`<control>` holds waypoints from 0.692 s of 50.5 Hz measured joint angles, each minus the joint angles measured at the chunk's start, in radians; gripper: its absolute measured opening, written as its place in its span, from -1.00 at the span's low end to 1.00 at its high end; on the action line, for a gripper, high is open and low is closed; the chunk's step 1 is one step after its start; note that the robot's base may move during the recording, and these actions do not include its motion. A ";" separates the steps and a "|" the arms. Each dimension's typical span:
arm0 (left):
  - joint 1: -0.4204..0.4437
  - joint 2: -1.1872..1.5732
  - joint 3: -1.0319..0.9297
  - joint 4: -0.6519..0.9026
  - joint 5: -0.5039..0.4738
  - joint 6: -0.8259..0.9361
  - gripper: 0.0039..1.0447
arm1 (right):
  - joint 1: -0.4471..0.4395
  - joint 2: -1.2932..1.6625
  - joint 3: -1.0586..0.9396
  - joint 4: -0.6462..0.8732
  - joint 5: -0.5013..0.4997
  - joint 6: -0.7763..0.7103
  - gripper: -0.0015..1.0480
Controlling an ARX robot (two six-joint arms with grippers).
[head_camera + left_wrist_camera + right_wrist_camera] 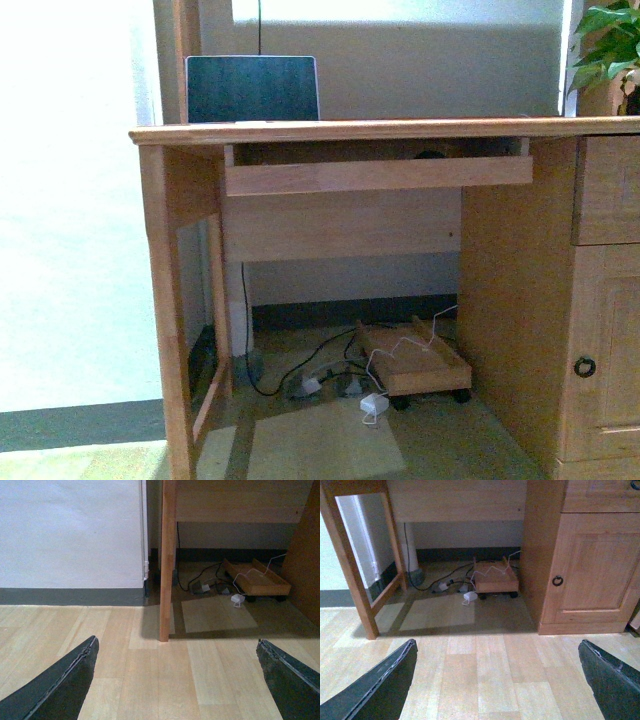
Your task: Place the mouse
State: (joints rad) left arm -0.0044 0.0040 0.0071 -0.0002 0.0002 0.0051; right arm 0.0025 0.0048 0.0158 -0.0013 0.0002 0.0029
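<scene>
Though only dark hump shows, mouse (432, 155) likely sits inside tray (378, 175), right of tray middle. Empty, spread: left gripper (176, 640), right gripper (496, 641), both below tray; right nearer. Axis unclear.

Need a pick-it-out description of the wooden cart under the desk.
Look under the wooden desk, on the floor near its right-hand cupboard. A low wooden cart stands there. Unlike the plugs beside it, it is boxy and rides on dark wheels.

One desk (350, 130), one laptop (252, 88), one plant (608, 40), one trolley (415, 365).
</scene>
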 joint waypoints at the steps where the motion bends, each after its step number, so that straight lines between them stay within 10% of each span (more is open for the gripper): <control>1: 0.000 0.000 0.000 0.000 0.000 0.000 0.86 | 0.000 0.000 0.000 0.000 0.000 0.000 0.86; 35: 0.000 0.000 0.000 0.000 0.000 0.000 0.86 | 0.000 0.000 0.000 0.000 0.000 0.000 0.86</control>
State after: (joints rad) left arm -0.0044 0.0040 0.0071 -0.0002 0.0002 0.0051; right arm 0.0025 0.0048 0.0158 -0.0013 0.0002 0.0029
